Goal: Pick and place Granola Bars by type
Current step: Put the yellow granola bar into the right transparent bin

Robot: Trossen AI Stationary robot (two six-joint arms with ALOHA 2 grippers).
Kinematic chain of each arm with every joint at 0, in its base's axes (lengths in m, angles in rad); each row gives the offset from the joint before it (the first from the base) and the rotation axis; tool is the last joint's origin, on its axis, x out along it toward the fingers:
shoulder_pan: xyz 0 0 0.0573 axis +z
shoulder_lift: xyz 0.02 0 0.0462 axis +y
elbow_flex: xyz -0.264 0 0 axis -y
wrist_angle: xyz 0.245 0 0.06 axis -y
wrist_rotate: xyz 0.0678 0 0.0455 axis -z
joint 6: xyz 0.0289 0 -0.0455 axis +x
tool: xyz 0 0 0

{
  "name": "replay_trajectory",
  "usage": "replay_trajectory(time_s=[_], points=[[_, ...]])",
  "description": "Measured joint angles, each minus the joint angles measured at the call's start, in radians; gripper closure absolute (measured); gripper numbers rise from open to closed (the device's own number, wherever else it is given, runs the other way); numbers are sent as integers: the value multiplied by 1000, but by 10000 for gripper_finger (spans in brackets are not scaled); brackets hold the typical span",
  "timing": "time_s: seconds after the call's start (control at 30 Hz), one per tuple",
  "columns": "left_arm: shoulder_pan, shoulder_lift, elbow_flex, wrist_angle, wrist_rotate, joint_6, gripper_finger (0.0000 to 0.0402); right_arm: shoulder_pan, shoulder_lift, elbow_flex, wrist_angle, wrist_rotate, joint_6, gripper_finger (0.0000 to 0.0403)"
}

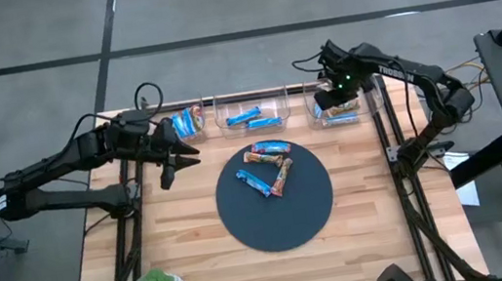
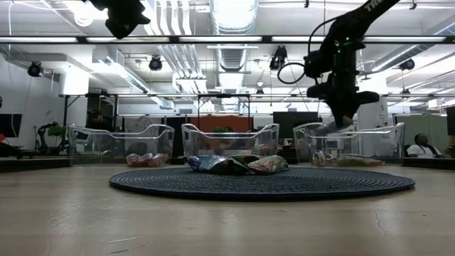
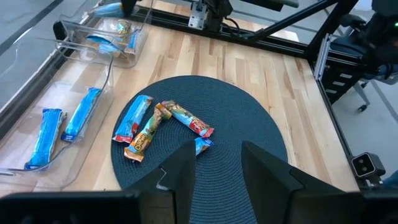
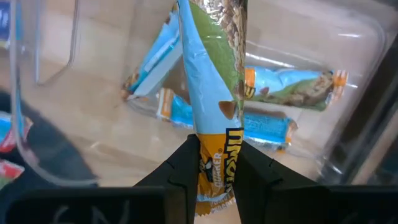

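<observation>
While the bar (image 4: pixel 214 118) hangs pinched by its orange end in my right claw (image 4: pixel 214 165), I hold it directly over the right bin (image 1: pixel 340 108), where three like-wrapped bars (image 4: pixel 283 84) already lie. Judgement: this one is at the drop point, not yet released. Middle bin (image 1: pixel 252 116) holds two bright blue bars (image 1: pixel 246 117); left bin (image 1: pixel 187 122) holds a few blue-and-red ones. Sorting looks more than half done. Four or so bars (image 1: pixel 269 165) remain clustered on the dark round mat (image 1: pixel 277 216), centre of the table (image 1: pixel 200 266). My left claw (image 1: pixel 175 158) hovers near the left bin, beside the mat, fingers (image 3: pixel 183 171) parted, carrying nothing, well apart from the remaining cluster.
</observation>
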Motion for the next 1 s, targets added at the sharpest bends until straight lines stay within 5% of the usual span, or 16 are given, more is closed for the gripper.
replay_trajectory(time_s=[0.6,1.0], points=[[0,0,0,0,-16,-1,289,-1,0,-100,82,-1,75,333],[0,0,0,1,-21,-4,289,0,0,-133,134,-4,101,251]])
